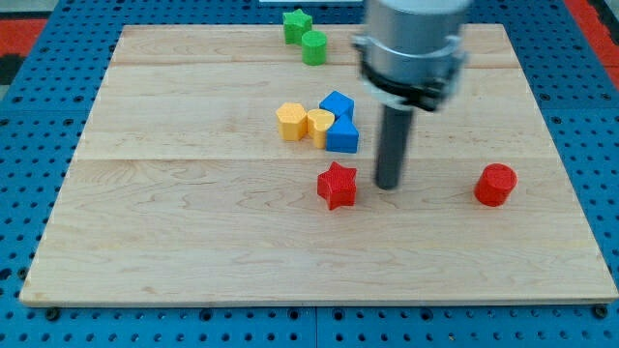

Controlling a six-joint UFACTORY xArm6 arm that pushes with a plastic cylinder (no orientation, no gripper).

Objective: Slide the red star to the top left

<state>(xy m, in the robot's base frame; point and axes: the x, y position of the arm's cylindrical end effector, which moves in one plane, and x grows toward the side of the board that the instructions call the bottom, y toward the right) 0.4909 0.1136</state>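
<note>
Red star sits mid-desk, bare wood toward the view's bottom and left edges. My tip, a plain rod without jaws, stands just right of it. Farther up, yellow and blue blocks cluster.

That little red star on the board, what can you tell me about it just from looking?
The red star is a small, chunky block with stubby points, plain matte red like plastic, with a lighter top face and darker sides. It lies flat on the wooden board, a bit below the middle. Nothing touches it: my tip stands just to the view's right with a narrow gap, and the blue and yellow blocks sit apart above it.
</note>
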